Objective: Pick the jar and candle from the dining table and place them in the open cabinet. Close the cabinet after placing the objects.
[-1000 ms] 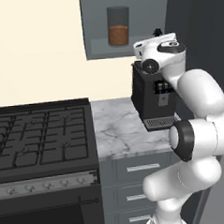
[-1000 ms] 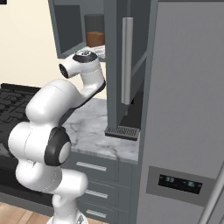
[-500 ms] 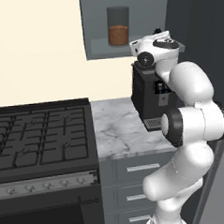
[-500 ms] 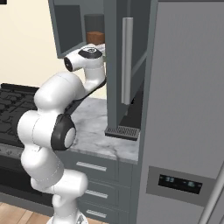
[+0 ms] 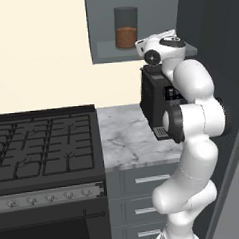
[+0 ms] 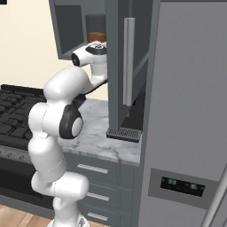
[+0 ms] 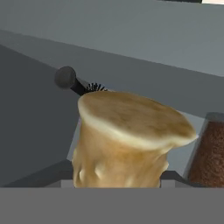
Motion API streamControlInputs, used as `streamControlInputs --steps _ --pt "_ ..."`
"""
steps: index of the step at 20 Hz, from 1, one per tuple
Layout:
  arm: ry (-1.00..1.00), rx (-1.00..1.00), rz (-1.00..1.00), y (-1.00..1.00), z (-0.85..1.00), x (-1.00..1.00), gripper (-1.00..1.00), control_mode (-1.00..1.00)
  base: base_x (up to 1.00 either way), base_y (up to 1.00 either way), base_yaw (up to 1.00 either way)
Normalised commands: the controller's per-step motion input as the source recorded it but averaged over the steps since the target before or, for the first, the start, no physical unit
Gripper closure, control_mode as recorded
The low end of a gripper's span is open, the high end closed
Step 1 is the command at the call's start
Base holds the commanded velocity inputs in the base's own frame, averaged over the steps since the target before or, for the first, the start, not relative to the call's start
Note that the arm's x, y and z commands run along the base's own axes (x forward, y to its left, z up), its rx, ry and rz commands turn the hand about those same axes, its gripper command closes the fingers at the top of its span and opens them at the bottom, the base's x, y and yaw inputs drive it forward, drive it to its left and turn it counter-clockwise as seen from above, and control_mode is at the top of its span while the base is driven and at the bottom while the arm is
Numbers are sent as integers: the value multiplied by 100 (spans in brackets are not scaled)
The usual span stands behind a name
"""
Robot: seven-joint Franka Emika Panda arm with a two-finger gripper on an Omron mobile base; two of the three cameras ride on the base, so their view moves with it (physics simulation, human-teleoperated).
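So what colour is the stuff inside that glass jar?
Reddish-brown, filling the jar's lower half; clearest in the left base view.

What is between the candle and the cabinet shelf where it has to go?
Nothing visible blocks it. In the hand view the candle sits close in front of the gripper, with the open cabinet shelf just ahead. The jar already stands on that shelf, off to one side of the candle, so there seems to be bare shelf beside it.

Black stove (image 5: 43, 146), probably coffee machine (image 5: 155, 102)
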Motion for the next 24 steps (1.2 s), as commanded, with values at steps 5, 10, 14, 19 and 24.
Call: streamControlInputs --steps 5,10,14,19,24 --pt "0 -1 4 -9 -12 39 100 -100 0 0 0" --pt "0 -1 6 -5 -24 33 100 -100 0 0 0" --pt "0 -2 6 0 -28 18 100 -100 0 0 0" --pt "0 -4 6 0 -34 15 100 -100 0 0 0" --pt "0 -6 4 0 -37 27 -100 -100 0 0 0"
